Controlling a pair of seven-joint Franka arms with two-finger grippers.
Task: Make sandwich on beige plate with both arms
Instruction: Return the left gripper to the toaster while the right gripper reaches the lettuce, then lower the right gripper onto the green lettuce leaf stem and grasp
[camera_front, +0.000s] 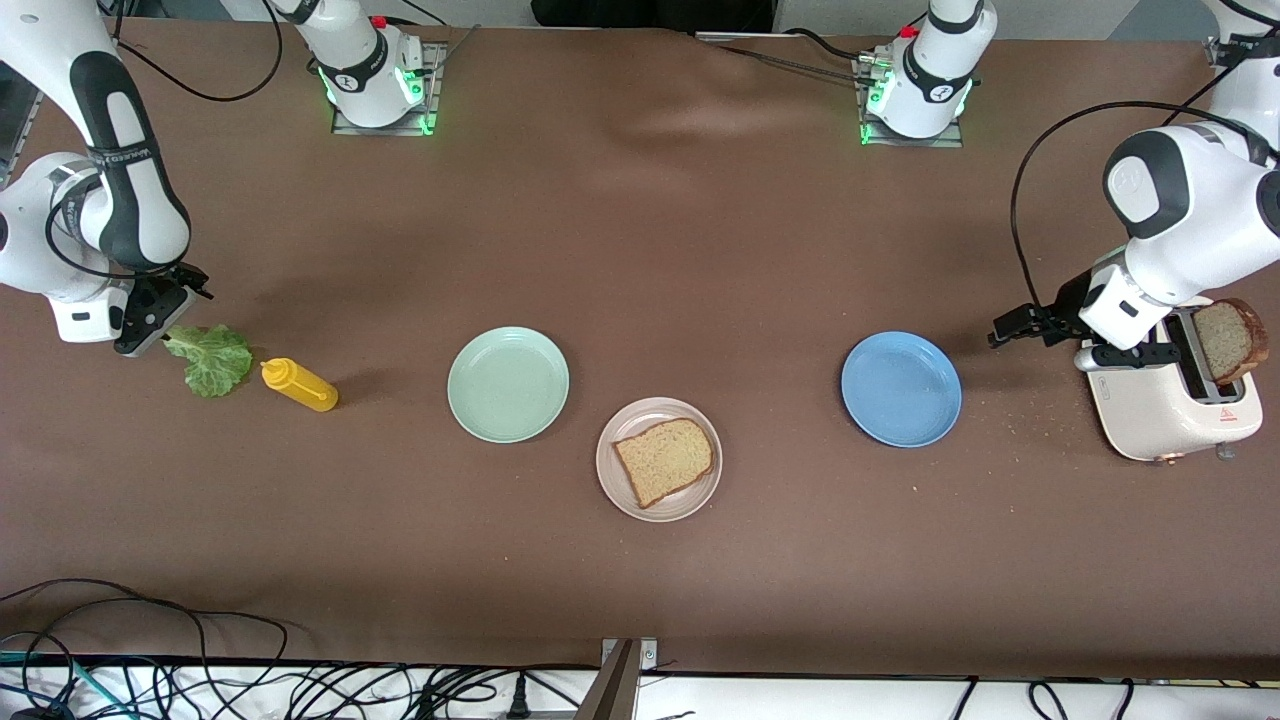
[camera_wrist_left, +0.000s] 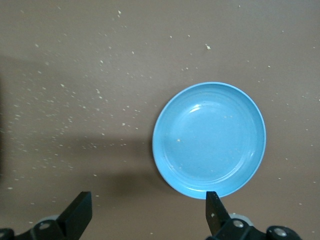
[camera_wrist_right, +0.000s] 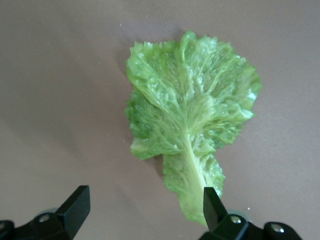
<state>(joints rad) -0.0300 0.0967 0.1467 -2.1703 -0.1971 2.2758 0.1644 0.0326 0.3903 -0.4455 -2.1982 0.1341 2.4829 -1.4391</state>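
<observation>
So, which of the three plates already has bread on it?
The beige plate, nearest the front camera, holds a bread slice. The mint-green plate and the blue plate hold nothing.

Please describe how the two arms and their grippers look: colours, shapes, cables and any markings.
Both arms are glossy white with rounded segments and dark grey to black joint bands. Black cables loop along them. Green lights glow at both bases. The left gripper and the right gripper each have two black, wedge-shaped fingers. One dark band on the right arm carries small white lettering.

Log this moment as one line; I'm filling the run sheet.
left gripper: open, beside blue plate | right gripper: open, over lettuce | beige plate: one bread slice
</observation>
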